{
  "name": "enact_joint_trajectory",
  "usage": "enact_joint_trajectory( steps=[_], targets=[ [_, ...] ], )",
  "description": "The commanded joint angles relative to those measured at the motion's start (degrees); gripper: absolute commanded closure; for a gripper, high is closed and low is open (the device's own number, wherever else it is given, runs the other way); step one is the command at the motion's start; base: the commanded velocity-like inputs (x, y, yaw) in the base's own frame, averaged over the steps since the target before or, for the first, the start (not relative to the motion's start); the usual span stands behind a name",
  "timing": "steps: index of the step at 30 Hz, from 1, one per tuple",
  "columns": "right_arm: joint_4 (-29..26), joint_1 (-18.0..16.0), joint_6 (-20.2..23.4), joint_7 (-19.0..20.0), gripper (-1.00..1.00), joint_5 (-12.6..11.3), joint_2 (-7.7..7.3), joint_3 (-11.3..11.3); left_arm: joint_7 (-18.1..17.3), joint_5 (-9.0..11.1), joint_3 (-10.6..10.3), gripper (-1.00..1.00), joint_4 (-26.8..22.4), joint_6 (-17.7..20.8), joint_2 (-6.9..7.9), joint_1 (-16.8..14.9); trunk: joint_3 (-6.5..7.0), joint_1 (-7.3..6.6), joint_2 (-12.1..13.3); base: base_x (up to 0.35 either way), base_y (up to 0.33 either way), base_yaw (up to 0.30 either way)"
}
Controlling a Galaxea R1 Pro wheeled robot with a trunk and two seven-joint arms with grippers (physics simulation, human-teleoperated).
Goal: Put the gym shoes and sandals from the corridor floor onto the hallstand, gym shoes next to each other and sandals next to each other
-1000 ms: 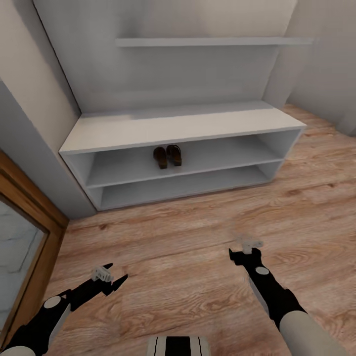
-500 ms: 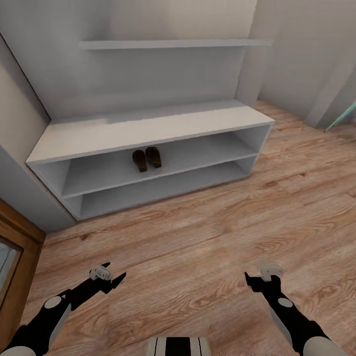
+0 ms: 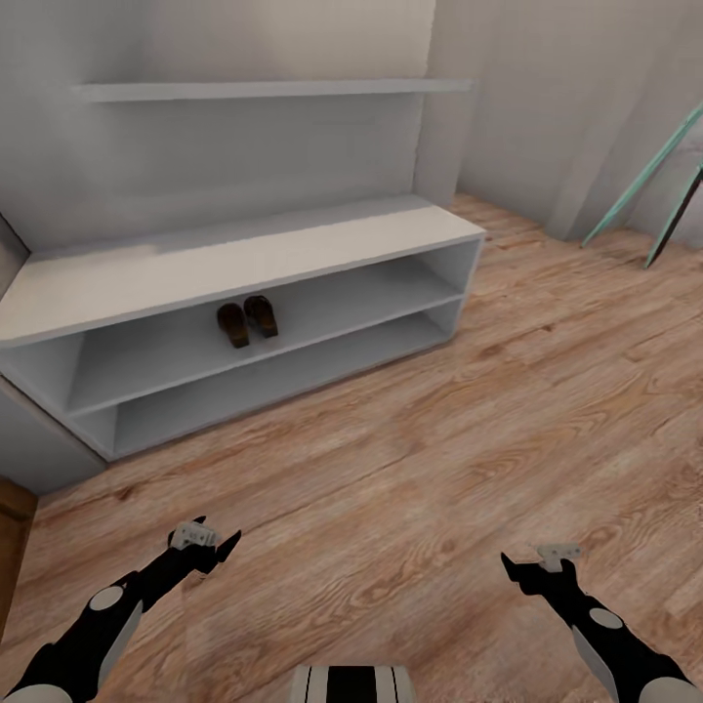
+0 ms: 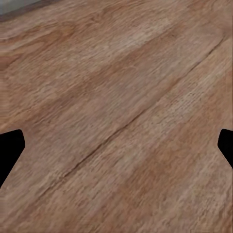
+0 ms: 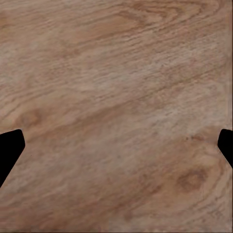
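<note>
The two brown sandals (image 3: 246,320) stand side by side on the upper open tier of the pale hallstand (image 3: 195,264), in the left half of the head view. The gym shoes are out of view. My left gripper (image 3: 210,547) hangs open and empty low over the corridor floor (image 3: 410,459), well in front of the rack. My right gripper (image 3: 532,566) is open and empty too, low at the right. In both wrist views only wood planks lie between the spread left fingertips (image 4: 10,145) and right fingertips (image 5: 10,145).
A long upper shelf (image 3: 264,90) runs above the bench top. Two slanted teal poles (image 3: 640,181) lean at the far right near the wall. A wooden door frame corner (image 3: 12,508) sits at the lower left. Open floor stretches right of the rack.
The camera has swung right, so the rack and sandals now sit further left in the picture. The right arm has dropped lower and further right in view. Both grippers stay open.
</note>
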Motion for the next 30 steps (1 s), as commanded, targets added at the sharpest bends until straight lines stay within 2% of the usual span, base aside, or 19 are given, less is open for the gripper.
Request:
enact_joint_trajectory(
  steps=[1, 5, 13, 19, 25, 30],
  targets=[
    [0.45, -0.06, -0.30, 0.18, -1.00, -0.67, -0.08, 0.34, 0.02, 0.08, 0.19, -1.00, -0.05, -0.10, -0.08, -0.01, -0.04, -0.01, -0.02, 0.000, 0.000, -0.268],
    [1.03, -0.06, -0.40, 0.22, -1.00, -0.93, -0.10, 0.29, 0.43, 0.03, 0.18, -1.00, -0.22, -0.08, -0.15, -0.01, -0.04, -0.01, -0.02, 0.000, 0.000, -0.268],
    [1.33, -0.06, -0.49, 0.18, -1.00, -2.17, -0.05, 0.27, 0.67, -0.02, 0.17, -1.00, -0.31, 0.21, -0.20, -0.01, 1.74, -0.22, 0.09, 0.000, 0.000, -0.247],
    [1.44, -0.06, -0.53, 0.10, -1.00, -2.26, 0.05, 0.27, 1.08, 0.10, 0.22, -1.00, -0.23, 0.36, -0.20, -0.01, 3.06, -0.37, 0.17, 0.000, 0.000, -0.088],
    [4.28, -0.06, -0.66, 0.07, -1.00, -2.28, 0.33, 0.27, 5.39, 0.29, 0.28, -1.00, 0.17, 0.44, -0.31, -0.01, 4.39, -0.53, 0.25, 0.000, 0.000, -0.011],
    [7.45, -0.06, -4.48, -2.58, -1.00, -2.33, 0.39, 0.27, 11.59, 0.38, 0.18, -1.00, 0.41, 0.50, -1.31, -0.01, 5.50, -0.66, 0.32, 0.000, 0.000, -0.002]
  ],
)
